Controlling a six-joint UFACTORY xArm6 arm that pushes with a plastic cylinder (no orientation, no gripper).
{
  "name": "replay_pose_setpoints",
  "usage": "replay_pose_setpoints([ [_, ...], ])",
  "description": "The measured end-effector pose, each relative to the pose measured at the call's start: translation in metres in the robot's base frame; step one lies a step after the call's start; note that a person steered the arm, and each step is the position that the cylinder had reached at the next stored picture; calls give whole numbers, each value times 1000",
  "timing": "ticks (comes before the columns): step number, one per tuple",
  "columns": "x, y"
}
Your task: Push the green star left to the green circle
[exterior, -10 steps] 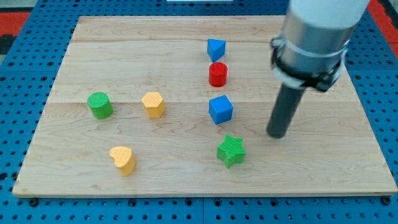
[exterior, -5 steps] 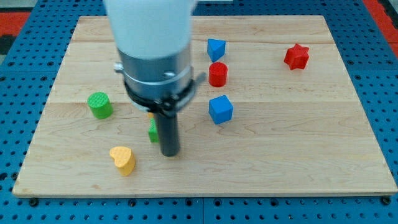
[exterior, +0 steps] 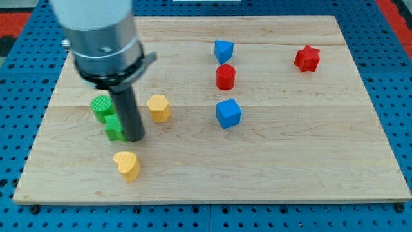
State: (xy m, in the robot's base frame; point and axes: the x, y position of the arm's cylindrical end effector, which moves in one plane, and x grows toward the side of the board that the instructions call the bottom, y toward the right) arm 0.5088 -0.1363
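With our bare rod, which has no gripper to open or close, my tip [exterior: 133, 138] presses the right side of the green star [exterior: 114, 128], already touching the green circle [exterior: 101, 107]; pushing further could knock the circle away or graze the yellow heart [exterior: 127, 165]

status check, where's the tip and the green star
My tip against the green star block's right side. Star touching the green circle block. Nothing between them.
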Motion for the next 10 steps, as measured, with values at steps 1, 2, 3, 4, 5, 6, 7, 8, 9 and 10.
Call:
replay_pose_setpoints([
  [1, 0, -18],
  [2, -7, -35],
  [3, -10, -75],
  [4, -11, -115],
  [5, -13, -116],
  [6, -13, -116],
  [7, -3, -103],
  [8, 5, -59],
  [9, -18, -51],
  [10, -45, -94],
])
